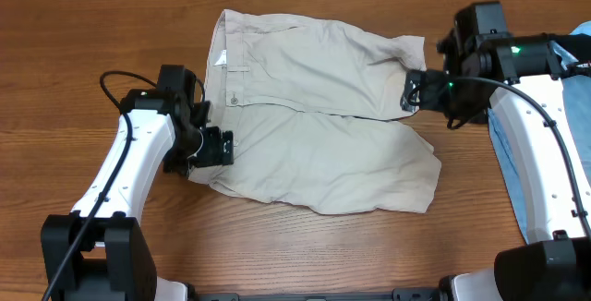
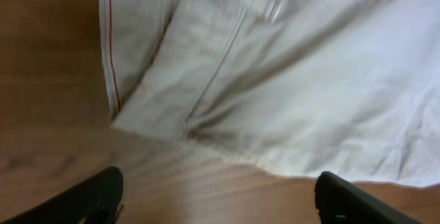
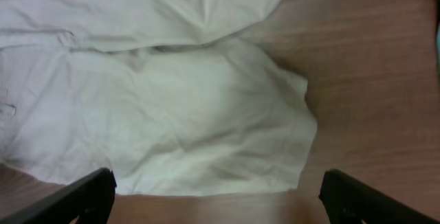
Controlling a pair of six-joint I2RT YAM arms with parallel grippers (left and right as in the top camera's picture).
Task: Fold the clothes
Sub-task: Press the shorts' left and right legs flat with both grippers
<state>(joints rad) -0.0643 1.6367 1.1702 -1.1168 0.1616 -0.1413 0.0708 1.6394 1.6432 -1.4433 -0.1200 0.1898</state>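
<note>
The pale beige shorts (image 1: 314, 116) lie flat and wrinkled on the wooden table, waistband to the left, legs to the right. My left gripper (image 1: 214, 147) is open and empty at the waistband's near left corner; the left wrist view shows the waistband and fly (image 2: 227, 66) just beyond the open fingers (image 2: 220, 200). My right gripper (image 1: 413, 93) is open and empty at the far leg's hem; the right wrist view shows both legs (image 3: 172, 114) ahead of the open fingers (image 3: 216, 200).
A light blue cloth (image 1: 517, 144) lies at the table's right edge under the right arm. The wooden table (image 1: 55, 70) extends left of the shorts and in front of them.
</note>
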